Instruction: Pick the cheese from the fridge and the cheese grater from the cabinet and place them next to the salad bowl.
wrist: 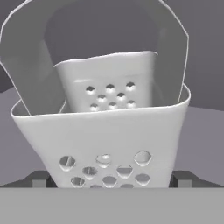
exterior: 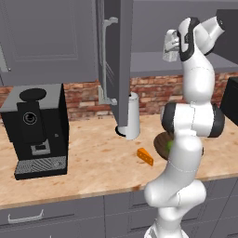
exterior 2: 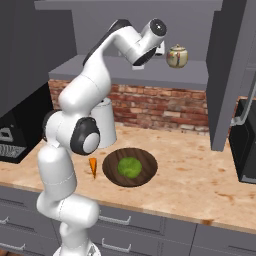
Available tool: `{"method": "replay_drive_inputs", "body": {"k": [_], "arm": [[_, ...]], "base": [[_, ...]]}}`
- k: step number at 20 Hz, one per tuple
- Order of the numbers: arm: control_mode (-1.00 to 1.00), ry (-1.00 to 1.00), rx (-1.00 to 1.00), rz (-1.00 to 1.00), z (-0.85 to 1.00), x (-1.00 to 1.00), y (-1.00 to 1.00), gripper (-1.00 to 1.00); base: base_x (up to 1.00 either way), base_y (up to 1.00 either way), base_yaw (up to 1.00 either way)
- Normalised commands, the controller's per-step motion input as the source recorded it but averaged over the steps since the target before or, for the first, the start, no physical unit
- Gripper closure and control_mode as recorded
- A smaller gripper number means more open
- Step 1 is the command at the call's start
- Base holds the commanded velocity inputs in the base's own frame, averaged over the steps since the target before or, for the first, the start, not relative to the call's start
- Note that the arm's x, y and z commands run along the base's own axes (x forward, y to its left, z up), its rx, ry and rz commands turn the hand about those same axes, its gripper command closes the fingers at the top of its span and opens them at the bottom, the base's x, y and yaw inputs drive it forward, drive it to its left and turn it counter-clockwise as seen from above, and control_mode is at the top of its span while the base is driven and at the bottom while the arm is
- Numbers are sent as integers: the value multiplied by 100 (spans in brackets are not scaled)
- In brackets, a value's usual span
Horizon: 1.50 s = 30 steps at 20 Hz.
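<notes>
- A black boxy coffee machine (exterior: 36,128) stands at the left end of the pale speckled stone counter (exterior: 93,162), against the red brick wall (exterior: 88,97)
- The grey wall cabinet (exterior: 118,60) hangs open above, its panelled door swung out edge-on with a silver bar handle
- A tall white cylinder (exterior: 132,116) stands on the counter under that door
- The small orange-yellow cheese wedge (exterior: 145,156) lies on the counter, just left of the wide dark brown salad bowl (exterior 2: 130,167) with its green leafy lump
- The light-grey metal cheese grater (wrist: 105,135) sits on the cabinet's plain grey shelf; in the hand view it stands between the gripper (wrist: 111,181) tips
- The gripper's jaws are spread wide, one either side of the grater's base; whether they touch it I cannot tell
- A round gold-and-cream teapot (exterior 2: 177,56) rests on the same shelf, to the right
</notes>
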Motion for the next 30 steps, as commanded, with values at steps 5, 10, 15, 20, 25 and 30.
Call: {"method": "replay_drive_inputs", "body": {"k": [5, 10, 15, 20, 25, 30], "arm": [[-100, -3, 1, -3, -1, 14, 2, 100], [-100, -1, 0, -3, 0, 10, 0, 100], [-100, -7, 0, -2, 0, -20, -14, 100], [-100, -18, 2, -2, 0, -72, -31, 100], [-100, -20, 2, -4, 4, -78, -30, 100], [-100, -6, 0, 0, 20, -68, -29, 100]], "base": [[0, 0, 0], [0, 0, 0], [0, 0, 0], [0, 0, 0], [0, 0, 0], [0, 0, 0]]}}
